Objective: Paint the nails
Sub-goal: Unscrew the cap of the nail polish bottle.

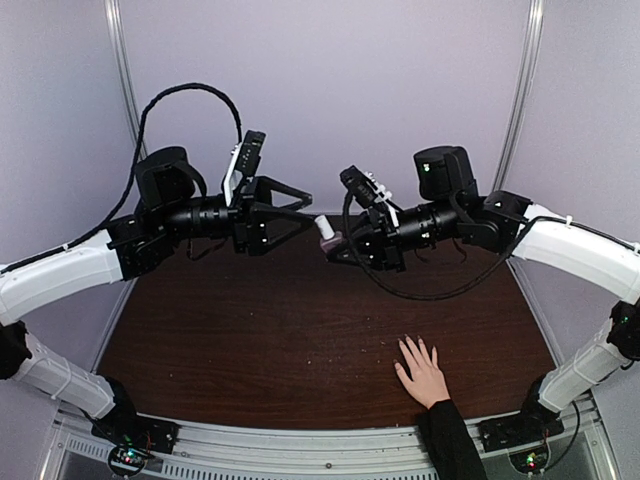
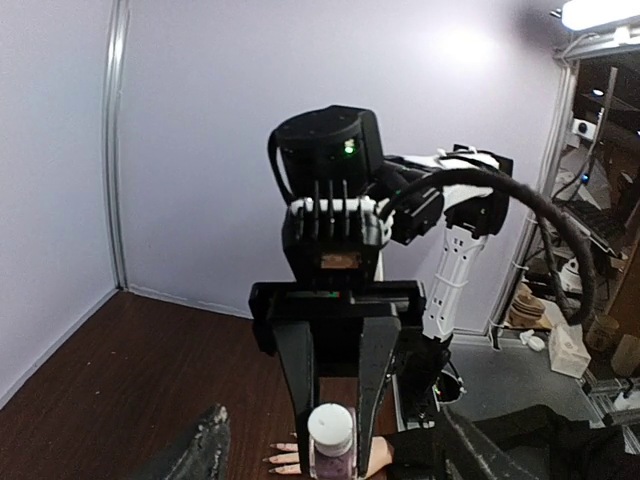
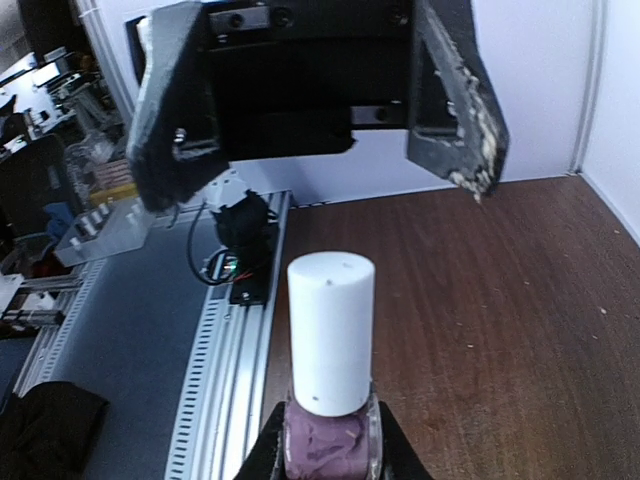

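Over the dark table the left gripper stands released, jaws wide; the right gripper is clenched. A hand lies flat near the front edge. The purple bottle sits in the right's grip, its white cap by the left fingertips. The nails face up.

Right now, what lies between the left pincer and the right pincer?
The polish bottle: the right pincer holds it, and its white cap points at the open left pincer. The top view shows this.
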Tool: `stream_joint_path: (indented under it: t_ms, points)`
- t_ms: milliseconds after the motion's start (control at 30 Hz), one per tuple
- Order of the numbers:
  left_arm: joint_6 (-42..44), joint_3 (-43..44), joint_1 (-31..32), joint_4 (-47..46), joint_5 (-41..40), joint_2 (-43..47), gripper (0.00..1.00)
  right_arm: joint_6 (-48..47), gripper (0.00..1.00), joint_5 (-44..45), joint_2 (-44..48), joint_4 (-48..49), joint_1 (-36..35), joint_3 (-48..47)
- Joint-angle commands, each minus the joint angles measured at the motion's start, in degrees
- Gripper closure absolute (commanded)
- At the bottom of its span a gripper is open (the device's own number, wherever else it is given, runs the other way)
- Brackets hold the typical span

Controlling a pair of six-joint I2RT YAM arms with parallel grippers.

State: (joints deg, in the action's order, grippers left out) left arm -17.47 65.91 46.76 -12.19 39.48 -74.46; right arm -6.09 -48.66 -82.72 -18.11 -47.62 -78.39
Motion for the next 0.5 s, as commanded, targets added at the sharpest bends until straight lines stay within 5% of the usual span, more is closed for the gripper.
stream_joint_path:
  t_ms: [0,467]
  points:
    - [2.55,-1.13,-0.18,-5.58,9.39,0.96,0.31,-1.83,1.00,-13.25,1.11,-2.00,0.03,-2.11]
    - [0.76,1.14,1.77,-11.45,16.81,-4.38,0.48,1.26,1.00,-17.72,-1.15,0.14,-0.88,-3.28]
